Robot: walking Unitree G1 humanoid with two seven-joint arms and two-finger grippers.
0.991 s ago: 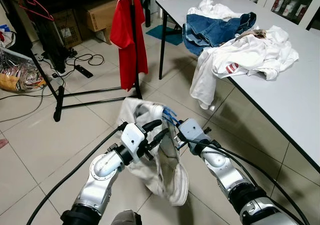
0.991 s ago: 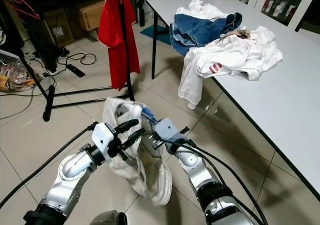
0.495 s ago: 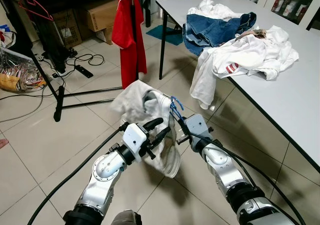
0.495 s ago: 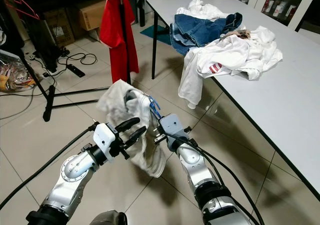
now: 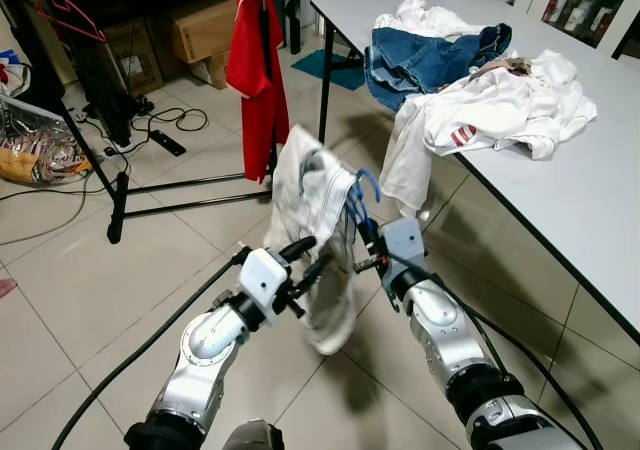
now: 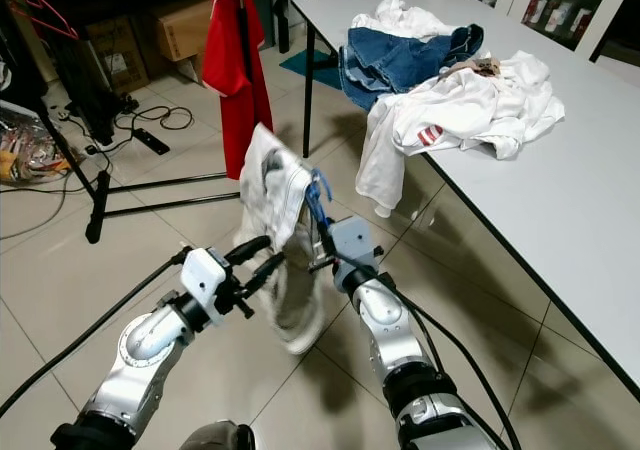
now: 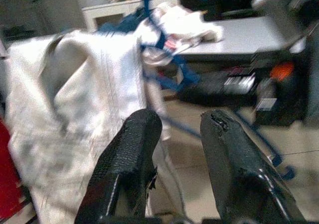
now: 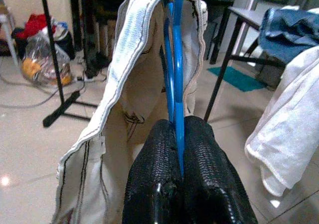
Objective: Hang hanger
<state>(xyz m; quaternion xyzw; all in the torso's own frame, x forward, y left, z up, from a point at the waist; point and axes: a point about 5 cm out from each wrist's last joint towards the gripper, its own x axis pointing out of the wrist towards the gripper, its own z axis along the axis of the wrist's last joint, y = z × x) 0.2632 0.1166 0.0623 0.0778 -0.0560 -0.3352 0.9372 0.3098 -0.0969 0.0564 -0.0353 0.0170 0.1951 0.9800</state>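
A blue hanger (image 5: 358,196) carries a crumpled off-white garment (image 5: 312,182). My right gripper (image 8: 178,130) is shut on the hanger's blue wire and holds it up in the air over the tiled floor. The cloth droops down past both grippers, and its lower end (image 5: 330,325) hangs free above the tiles. My left gripper (image 5: 311,257) is open just left of the cloth, its fingers (image 7: 134,139) pointing at the fabric with nothing between them. A black clothes rack (image 5: 268,90) with a red shirt (image 5: 256,70) stands ahead, beyond the garment.
A white table (image 5: 570,205) on the right holds jeans (image 5: 430,55) and white clothes (image 5: 490,110) that spill over its edge. The rack's base bar (image 5: 180,184), a power strip with cables (image 5: 166,142), boxes (image 5: 200,30) and a bag (image 5: 40,150) lie to the left.
My right gripper has lifted the hanger and garment upward and forward toward the rack, so the cloth hangs higher. The left gripper stays open in nearly the same spot.
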